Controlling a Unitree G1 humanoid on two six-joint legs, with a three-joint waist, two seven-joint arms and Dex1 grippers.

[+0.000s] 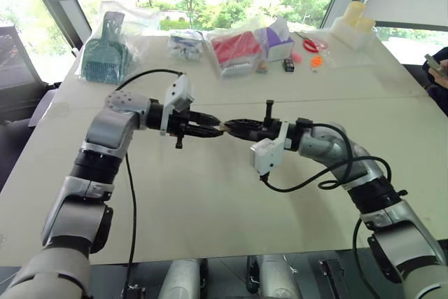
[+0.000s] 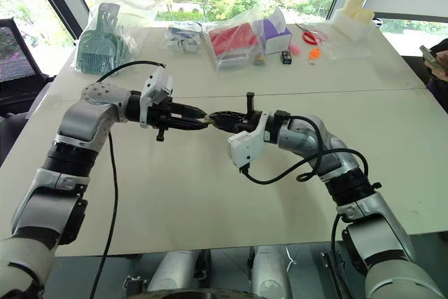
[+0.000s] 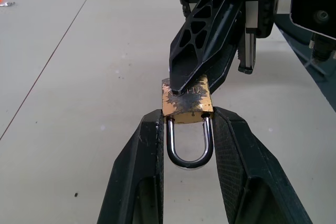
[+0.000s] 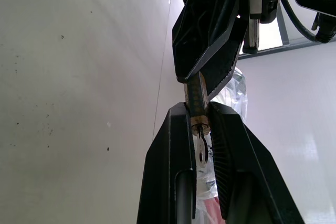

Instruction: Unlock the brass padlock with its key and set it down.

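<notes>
The brass padlock (image 3: 186, 100) hangs in the air between both grippers, above the middle of the white table (image 1: 210, 201). My left gripper (image 3: 186, 115) is shut on the padlock's body, its silvery shackle (image 3: 189, 156) lying between the two fingers. From the opposite side my right gripper (image 4: 198, 111) meets it tip to tip and is shut on the bottom end of the padlock's body, the small silvery key (image 4: 201, 148) sticking out between its fingers. In the head views the padlock (image 1: 222, 128) is a small yellowish spot between the black fingertips.
Along the table's far edge lie clear bags: one with a green item (image 1: 105, 50), one with a red item (image 1: 234, 50), plus a purple box (image 1: 280, 43), red scissors (image 1: 313, 45) and white containers (image 1: 353, 26). A person (image 1: 437, 68) sits at the right edge.
</notes>
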